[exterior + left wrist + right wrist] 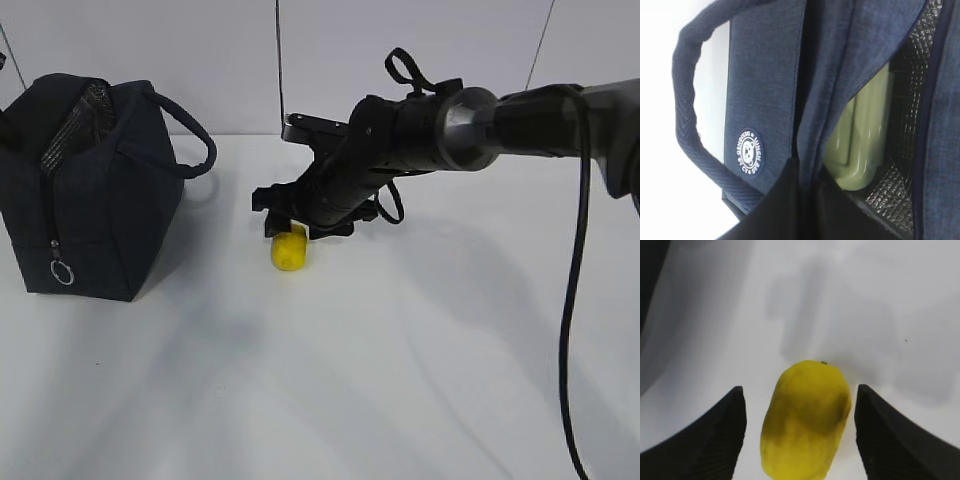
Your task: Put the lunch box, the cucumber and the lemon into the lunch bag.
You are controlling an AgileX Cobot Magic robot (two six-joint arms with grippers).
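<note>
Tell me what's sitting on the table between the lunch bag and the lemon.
Nothing. In the exterior view the white table is bare between the lunch bag and the lemon; only the bag's handle loop hangs out toward it.

**What lies around me**

Under me spreads a plain white desk (330, 380), smooth and matte, with soft grey shadows across it. At its far edge a pale wall (330, 60) rises, marked by thin dark seams. A black cable (572, 330) hangs down at the right, near side.
</note>
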